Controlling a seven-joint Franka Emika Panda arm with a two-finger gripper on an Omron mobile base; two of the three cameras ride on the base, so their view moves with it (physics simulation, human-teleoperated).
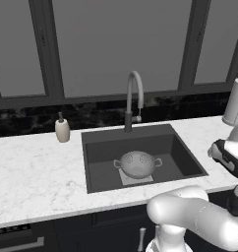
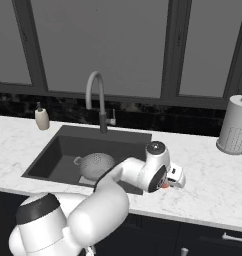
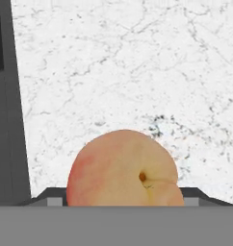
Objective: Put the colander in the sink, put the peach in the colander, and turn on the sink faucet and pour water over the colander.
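The peach (image 3: 123, 168), red-orange, fills the bottom of the hand view. My gripper (image 3: 123, 199) is shut on it, with a fingertip against each of its sides. In the right base view the gripper (image 2: 167, 184) is low over the white marble counter just right of the sink (image 2: 58, 150), and a sliver of the peach (image 2: 164, 186) shows under the hand. The grey colander (image 1: 137, 164) stands upright on the sink (image 1: 99, 142) floor, below the gooseneck sink faucet (image 1: 133, 93). Water is out of view.
A beige soap dispenser (image 1: 62, 129) stands on the counter left of the sink. A paper towel roll (image 2: 236, 125) stands at the far right by the back wall. The sink's dark rim (image 3: 12, 120) runs along the left of the hand view.
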